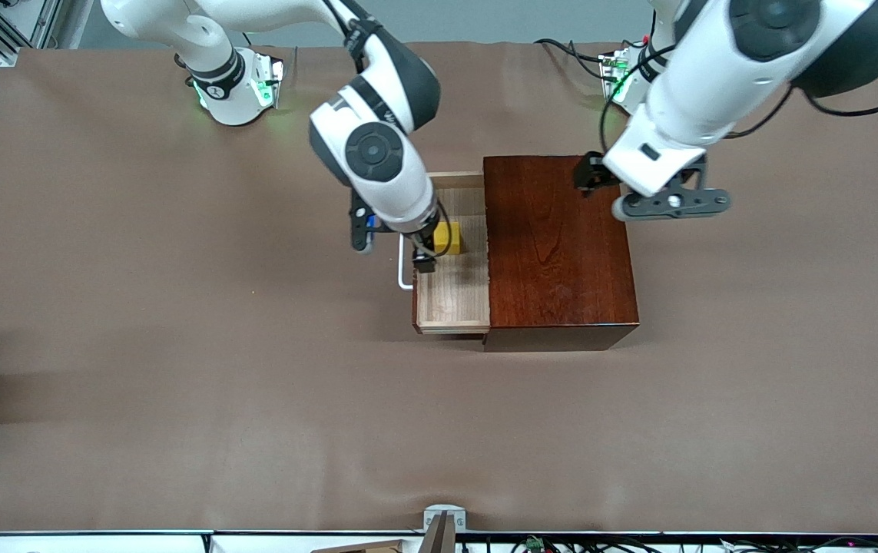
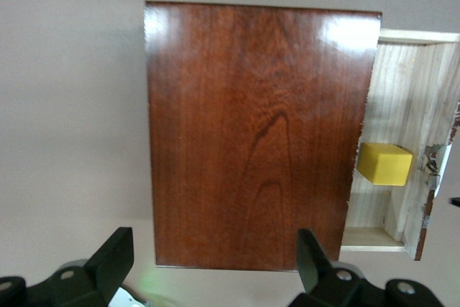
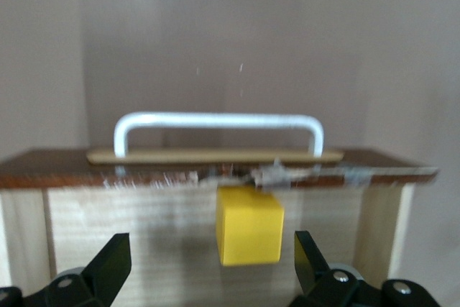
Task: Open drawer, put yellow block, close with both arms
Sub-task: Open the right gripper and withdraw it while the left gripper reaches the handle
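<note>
So the small bright yellow cube [image 1: 449, 237] is sitting in the pulled-out pale light-wood drawer tray [image 1: 454, 299], close up against the drawer's dark front panel, about midway along the white U-shaped bar handle [image 1: 404, 270]. My right pincer [image 1: 425, 257] hangs just over the tray with its jaws spread wide and nothing in them; in the right wrist view the cube [image 3: 249, 226] lies between the two black fingers [image 3: 108, 267] but isn't touching either. The left pincer [image 1: 591, 173] waits over the back edge of the glossy mahogany-coloured box [image 1: 558, 250], fingers [image 2: 113, 255] also wide apart and empty.

As I see it, the drop is done and closing is next. I'd lift the right pincer straight up first so a finger doesn't clip the cube or the tray wall, then come round to the drawer front and push flat against the panel near the handle's middle so the tray doesn't skew in its slot. The left pincer should brace the box from the end facing away from the drawer, since that lacquered wood looks slick on the brown cloth-like counter cover [image 1: 177, 346] and could slide.

The tray is raw, grainy wood with some scuffed tape bits along the front edge; the cube looks smooth and sharp-edged.
</note>
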You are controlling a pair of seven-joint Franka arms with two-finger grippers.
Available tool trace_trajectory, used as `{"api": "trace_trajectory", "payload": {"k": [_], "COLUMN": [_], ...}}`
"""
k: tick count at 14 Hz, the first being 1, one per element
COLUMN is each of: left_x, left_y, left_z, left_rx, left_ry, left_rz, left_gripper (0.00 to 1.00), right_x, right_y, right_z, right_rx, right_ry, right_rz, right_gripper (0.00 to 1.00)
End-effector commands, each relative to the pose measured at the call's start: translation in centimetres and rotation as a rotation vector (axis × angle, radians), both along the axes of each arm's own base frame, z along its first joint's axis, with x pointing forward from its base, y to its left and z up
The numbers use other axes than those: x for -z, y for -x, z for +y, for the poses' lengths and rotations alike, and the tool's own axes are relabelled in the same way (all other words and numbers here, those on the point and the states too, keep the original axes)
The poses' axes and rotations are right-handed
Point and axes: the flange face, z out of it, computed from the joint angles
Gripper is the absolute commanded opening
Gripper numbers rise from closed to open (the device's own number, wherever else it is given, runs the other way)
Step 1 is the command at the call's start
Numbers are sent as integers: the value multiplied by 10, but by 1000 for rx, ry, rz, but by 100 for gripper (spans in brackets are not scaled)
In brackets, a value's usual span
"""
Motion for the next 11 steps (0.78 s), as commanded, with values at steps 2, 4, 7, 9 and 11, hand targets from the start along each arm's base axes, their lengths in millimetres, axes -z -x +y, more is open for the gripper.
{"api": "trace_trajectory", "payload": {"k": [2,4,7,9,11], "left_x": [12,25,50,71,87], "left_y": [7,9,5,9,12], "left_z": [-47,-91,-154,-189,-214], "left_rx": [-93,-163,-283,-364,-424], "left_ry": [16,37,34,61,99], "left_rz": [-8,-7,-28,-64,-92], "left_gripper": [100,100,100,100,100], "right_x": [-39,-57,-77,-91,-90], "right_y": [-25,-34,-40,-47,-58], "right_z": [-50,-70,-104,-128,-161], "right_rx": [-86,-130,-253,-318,-347], "right_ry": [-13,-37,-55,-77,-88], "right_rz": [61,41,50,37,71], "right_gripper": [100,100,100,100,100]}}
